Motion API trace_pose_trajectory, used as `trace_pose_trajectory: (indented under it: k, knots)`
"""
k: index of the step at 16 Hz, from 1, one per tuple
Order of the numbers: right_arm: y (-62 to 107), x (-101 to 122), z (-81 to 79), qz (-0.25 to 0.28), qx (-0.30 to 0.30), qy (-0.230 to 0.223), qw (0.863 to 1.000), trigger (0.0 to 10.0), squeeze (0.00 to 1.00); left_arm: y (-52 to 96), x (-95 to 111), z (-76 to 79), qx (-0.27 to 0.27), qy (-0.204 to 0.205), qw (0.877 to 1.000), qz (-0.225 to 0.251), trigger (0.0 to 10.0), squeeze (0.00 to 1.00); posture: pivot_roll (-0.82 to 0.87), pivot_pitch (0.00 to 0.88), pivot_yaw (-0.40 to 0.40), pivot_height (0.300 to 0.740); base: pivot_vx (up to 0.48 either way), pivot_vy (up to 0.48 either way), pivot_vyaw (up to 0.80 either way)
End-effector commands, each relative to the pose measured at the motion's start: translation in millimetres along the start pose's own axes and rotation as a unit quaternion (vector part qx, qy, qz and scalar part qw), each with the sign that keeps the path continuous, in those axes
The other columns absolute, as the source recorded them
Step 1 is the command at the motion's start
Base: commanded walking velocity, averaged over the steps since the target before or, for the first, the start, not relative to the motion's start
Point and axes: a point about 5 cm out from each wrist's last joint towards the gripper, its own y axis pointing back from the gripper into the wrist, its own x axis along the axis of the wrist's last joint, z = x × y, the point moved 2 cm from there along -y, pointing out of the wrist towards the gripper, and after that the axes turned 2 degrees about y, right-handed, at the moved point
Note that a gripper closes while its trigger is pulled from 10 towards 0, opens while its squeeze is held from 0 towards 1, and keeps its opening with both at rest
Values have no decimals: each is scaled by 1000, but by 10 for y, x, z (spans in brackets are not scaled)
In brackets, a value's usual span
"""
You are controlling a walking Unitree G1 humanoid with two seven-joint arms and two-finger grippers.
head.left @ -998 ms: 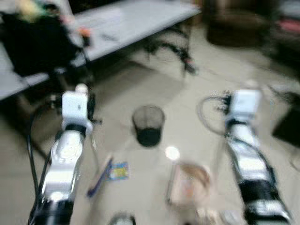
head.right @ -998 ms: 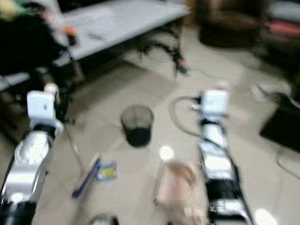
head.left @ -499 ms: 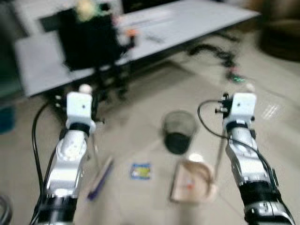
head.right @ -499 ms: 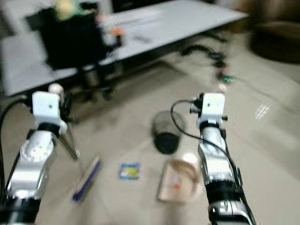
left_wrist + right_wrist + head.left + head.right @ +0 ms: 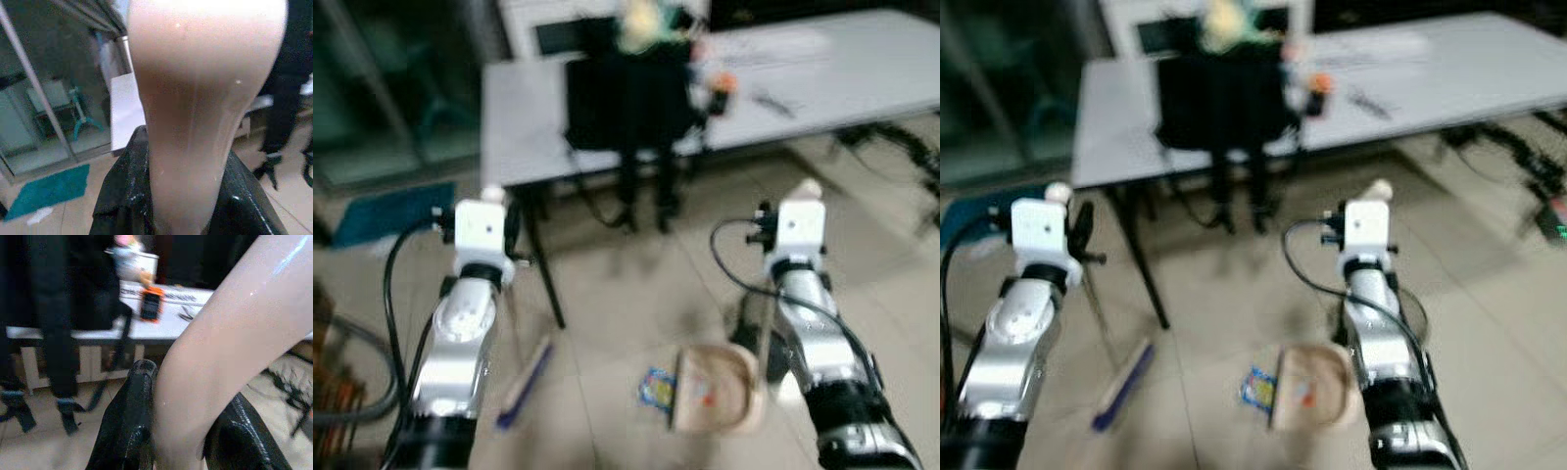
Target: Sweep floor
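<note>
My left jaws (image 5: 183, 196) stay clamped on the beige-handled broom (image 5: 524, 372), right jaws (image 5: 181, 440) on the beige plastic dustpan (image 5: 715, 387). My view has swung left; the colourful wrapper (image 5: 656, 388) now lies just beside the dustpan, ready for sweeping.

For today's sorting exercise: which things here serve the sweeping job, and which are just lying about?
Job:
broom, handle in left gripper
dustpan, handle in right gripper
small wrapper on the floor

Lying about:
grey table
black bag
teal mat
</note>
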Motion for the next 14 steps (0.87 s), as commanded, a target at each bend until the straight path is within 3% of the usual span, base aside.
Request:
trace_pose_trajectory:
  k: [1, 3, 5, 8, 14]
  knots:
    - [-7, 119, -105, 26, 15, -8, 1000, 10000, 0, -14, 59, -62, 3, -14, 1000, 12, 10000, 0, 30, 0, 52, 740, 416, 0, 0]
    - [28, 98, -93, 18, 13, -9, 1000, 10000, 0, -12, 28, 7, -14, -1, 1000, 10, 10000, 0, 22, 0, 55, 740, 409, 0, 0]
    - [58, 25, -45, -4, 0, -26, 1000, 10000, 0, -7, -4, 63, -26, 6, 1000, 5, 10000, 0, 18, 2, 56, 740, 377, 0, -800]
    - [92, -27, -19, -14, 0, -16, 1000, 10000, 0, 2, -42, 101, -35, 15, 999, -3, 10000, 0, 14, 9, 55, 740, 335, 0, -800]
    - [169, -59, -31, -27, 9, 29, 999, 10000, 0, 50, -147, 160, -52, 31, 998, -18, 10000, 0, 9, 32, 55, 740, 0, 0, 0]
